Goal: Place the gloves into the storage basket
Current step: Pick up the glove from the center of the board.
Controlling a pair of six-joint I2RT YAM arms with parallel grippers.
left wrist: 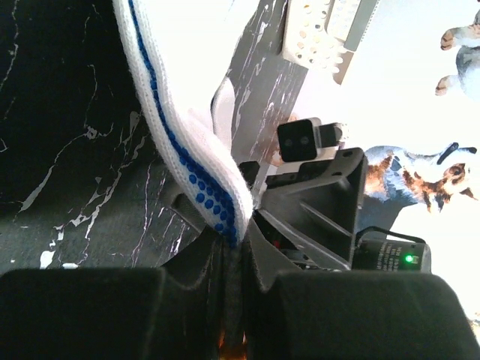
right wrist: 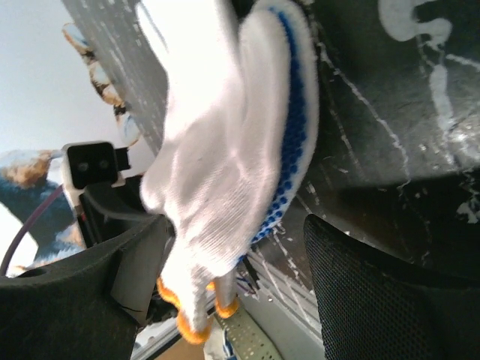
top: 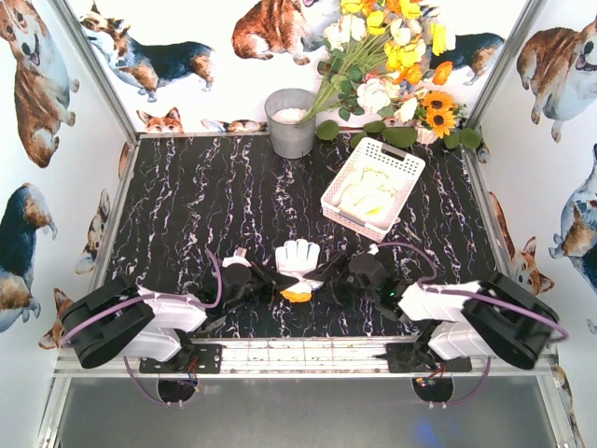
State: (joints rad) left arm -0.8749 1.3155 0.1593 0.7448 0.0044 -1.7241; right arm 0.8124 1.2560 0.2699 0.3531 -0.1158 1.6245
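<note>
Bench (top: 187, 205): black marbled top. It carries the storage basket (top: 338, 191) towards the far right, set at an angle. The basket lies close to the right arm.

Storage basket: white, lattice-walled, shallow. Pale gloves (top: 368, 198) already lie inside it, and room appears to remain.

White glove (top: 298, 266): at the near edge of the bench, between the two arms. Its fingers are spread towards the far side and its orange cuff points towards the arm bases. The wrist views show blue dots along one face.

Left pincer (left wrist: 234, 247): clenched on the dotted edge of the white glove, with the fabric nipped between its jaws.

Right pincer (right wrist: 236, 225): released. The jaws stand wide on either side of the glove's cuff end, and the right-hand jaw is clearly apart from the fabric.

Handling assessment: the item is judged light, soft and limp. It will drape and fold from any single hold and may swing during carriage. The knit should not slip readily, and the dots add grip. It is not fragile.

Recommended hold: the thicker cuff or a bunched edge, taken deep in the jaws. Dangling fingers could catch on the basket's rim, so lift well above it before lowering.
</note>
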